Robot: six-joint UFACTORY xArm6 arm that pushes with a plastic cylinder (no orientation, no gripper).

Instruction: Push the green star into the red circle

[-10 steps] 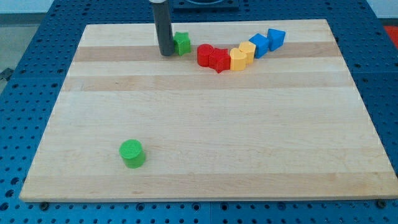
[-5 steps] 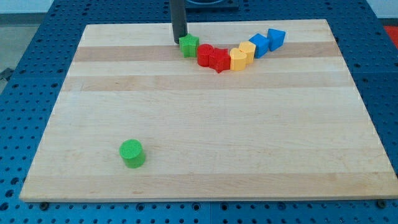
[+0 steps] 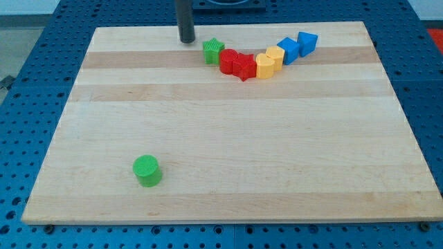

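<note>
The green star (image 3: pixel 213 50) sits near the view's top, touching the left side of the red circle (image 3: pixel 228 60). A second red block (image 3: pixel 243 66) sits right beside the circle. My tip (image 3: pixel 187 41) is to the upper left of the green star, a short gap away and not touching it. The rod rises out of the view's top.
Two yellow blocks (image 3: pixel 270 62) and two blue blocks (image 3: pixel 298 46) continue the curved row to the right of the red ones. A green cylinder (image 3: pixel 147 170) stands alone at the lower left. The wooden board (image 3: pixel 228 138) lies on a blue perforated table.
The green star slid right until it met the red circle. My tip then moved away to the upper left of the star.
</note>
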